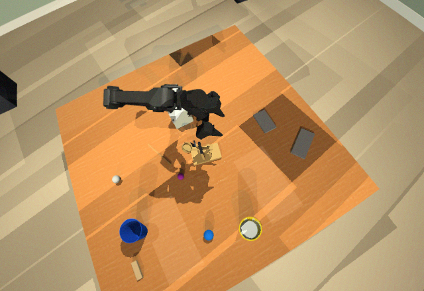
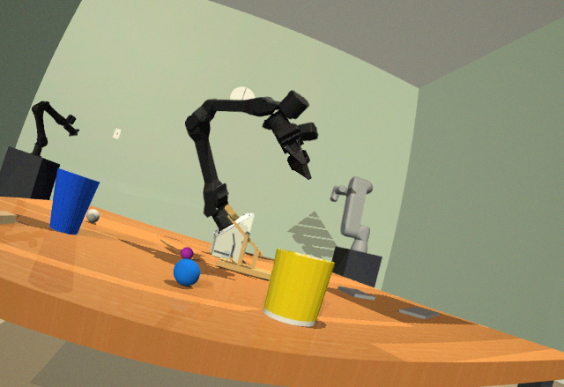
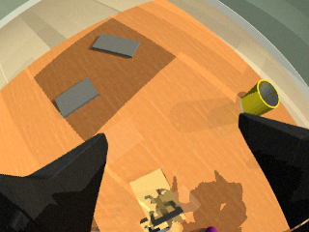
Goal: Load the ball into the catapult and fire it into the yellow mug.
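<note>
The claw [image 1: 222, 125] [image 2: 310, 171] [image 3: 174, 130] hangs wide and unloaded above the catapult [image 1: 214, 152] [image 2: 243, 270] [image 3: 149, 185], likely keeping room for a ball!

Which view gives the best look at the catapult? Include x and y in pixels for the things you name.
The top view: the catapult [image 1: 214, 152] [image 2: 241, 270] [image 3: 151, 186] shows whole there, cup and base. The exterior view has its frame side-on, base partly behind the yellow mug [image 1: 250, 217] [image 2: 298, 286] [image 3: 254, 102]; the wrist view cuts it off at the bottom edge.

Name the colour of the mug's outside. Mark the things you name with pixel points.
Yellow [image 1: 250, 239] [image 2: 298, 286] [image 3: 256, 102], best seen in the exterior view.
</note>
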### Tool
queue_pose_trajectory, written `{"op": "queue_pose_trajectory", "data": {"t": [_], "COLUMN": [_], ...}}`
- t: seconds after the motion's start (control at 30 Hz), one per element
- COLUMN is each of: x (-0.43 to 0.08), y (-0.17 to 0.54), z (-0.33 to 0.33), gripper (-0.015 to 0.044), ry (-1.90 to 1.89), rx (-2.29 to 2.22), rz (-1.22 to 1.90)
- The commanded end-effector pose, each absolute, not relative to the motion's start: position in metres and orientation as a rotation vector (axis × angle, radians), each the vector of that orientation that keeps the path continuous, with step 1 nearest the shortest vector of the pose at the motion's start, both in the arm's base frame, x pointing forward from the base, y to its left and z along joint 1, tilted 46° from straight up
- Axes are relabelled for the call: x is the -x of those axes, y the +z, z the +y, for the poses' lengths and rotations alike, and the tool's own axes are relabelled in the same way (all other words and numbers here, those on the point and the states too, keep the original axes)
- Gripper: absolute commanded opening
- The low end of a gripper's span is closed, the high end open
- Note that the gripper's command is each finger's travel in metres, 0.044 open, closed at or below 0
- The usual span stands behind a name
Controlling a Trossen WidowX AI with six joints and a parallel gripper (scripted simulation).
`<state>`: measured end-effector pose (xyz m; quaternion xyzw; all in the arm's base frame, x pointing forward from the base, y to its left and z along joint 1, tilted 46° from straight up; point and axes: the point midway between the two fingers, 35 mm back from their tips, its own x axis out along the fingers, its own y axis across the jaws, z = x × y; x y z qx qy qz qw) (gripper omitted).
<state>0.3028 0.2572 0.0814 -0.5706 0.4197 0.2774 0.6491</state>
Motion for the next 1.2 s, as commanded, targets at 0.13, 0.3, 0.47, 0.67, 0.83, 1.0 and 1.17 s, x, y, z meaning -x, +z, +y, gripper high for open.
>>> {"op": "queue_pose_trajectory", "data": {"t": [0.13, 0.3, 0.47, 0.67, 0.83, 1.0, 1.17], "x": [-0.301, -0.296, -0.288, -0.279, -0.282, -0.282, -0.282], "y": [0.051, 0.041, 0.035, 0.033, 0.037, 0.037, 0.037], "z": [0.192, 0.156, 0.123, 0.09, 0.085, 0.085, 0.085], "gripper": [0.044, 0.044, 0.044, 0.044, 0.044, 0.0361, 0.023], "ry": [0.566, 0.543, 0.532, 0.533, 0.533, 0.533, 0.533], "rx": [1.455, 1.532, 1.602, 1.669, 1.671, 1.671, 1.671], "rz": [1.225, 1.381, 1.54, 1.71, 1.716, 1.716, 1.716]}}
